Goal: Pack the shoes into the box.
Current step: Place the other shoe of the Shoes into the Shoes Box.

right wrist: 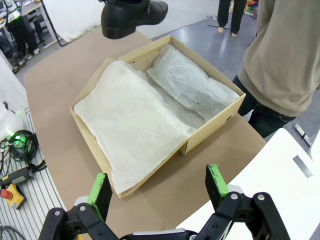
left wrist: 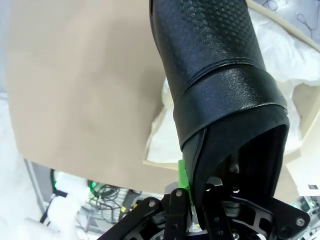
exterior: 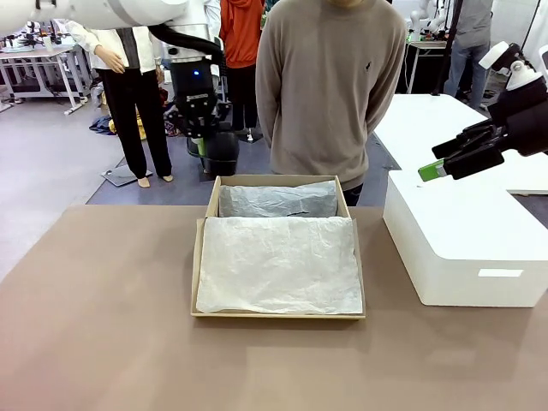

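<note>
Tan box [exterior: 274, 181], front view: open on the table [exterior: 94, 325], lined with white tissue [exterior: 278, 265], a person [exterior: 330, 86] behind it.
Left hand [exterior: 204, 141], front view: pinches a black shoe [exterior: 221, 154] in the air near the box's far left corner.
Right hand [exterior: 452, 158], front view: spread, over a white carton [exterior: 462, 248].
Left wrist view: shoe [left wrist: 215, 75] clamped between the fingers [left wrist: 183, 177], tissue [left wrist: 159, 132] below.
Right wrist view: right hand [right wrist: 159, 189] spread wide; shoe [right wrist: 132, 15] hangs beyond the box [right wrist: 215, 127].

Brown-topped table [exterior: 103, 342] in the foreground, with a smooth grey floor [exterior: 51, 163] beyond it under even, diffuse light. A white work table [exterior: 34, 53] stands far back at the left. A second white table [exterior: 428, 116] stands behind at the right.
</note>
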`<state>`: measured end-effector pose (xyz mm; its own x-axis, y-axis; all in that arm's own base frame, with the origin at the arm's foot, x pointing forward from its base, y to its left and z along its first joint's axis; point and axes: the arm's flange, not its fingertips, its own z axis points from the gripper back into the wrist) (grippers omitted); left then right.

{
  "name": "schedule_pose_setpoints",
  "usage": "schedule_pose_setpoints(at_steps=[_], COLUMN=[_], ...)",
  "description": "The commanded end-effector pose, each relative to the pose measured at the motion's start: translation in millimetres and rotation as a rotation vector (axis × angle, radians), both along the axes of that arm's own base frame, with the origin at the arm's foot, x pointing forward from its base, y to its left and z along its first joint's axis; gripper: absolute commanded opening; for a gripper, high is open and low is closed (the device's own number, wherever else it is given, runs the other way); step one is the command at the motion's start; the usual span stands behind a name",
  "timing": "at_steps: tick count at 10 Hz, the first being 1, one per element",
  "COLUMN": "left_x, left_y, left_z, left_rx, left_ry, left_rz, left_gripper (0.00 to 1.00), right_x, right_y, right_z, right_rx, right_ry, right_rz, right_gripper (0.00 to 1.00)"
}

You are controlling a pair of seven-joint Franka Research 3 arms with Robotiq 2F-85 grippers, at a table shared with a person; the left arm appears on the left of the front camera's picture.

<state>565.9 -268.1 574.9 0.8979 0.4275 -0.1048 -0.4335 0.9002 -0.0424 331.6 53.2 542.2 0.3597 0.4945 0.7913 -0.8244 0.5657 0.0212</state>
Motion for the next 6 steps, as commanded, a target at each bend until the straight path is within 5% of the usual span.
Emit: schedule_pose_setpoints(at_steps=[1,6], left_x=[4.6,-0.6], left_y=[-19.3,-13.5], left_z=[5.8,-2.9], left_rx=[0.009,-0.001], left_ry=[-0.002,0.004], left_rz=[0.028,0.01], left_gripper=[0.0,0.0], right_x=[2.3,2.3], right_y=[0.2,0.2], right_z=[-0.4,-0.4], right_rx=[0.012,0.012], right_ry=[-0.012,-0.012], right_rz=[0.018,0.018], right_gripper=[1.0,1.0])
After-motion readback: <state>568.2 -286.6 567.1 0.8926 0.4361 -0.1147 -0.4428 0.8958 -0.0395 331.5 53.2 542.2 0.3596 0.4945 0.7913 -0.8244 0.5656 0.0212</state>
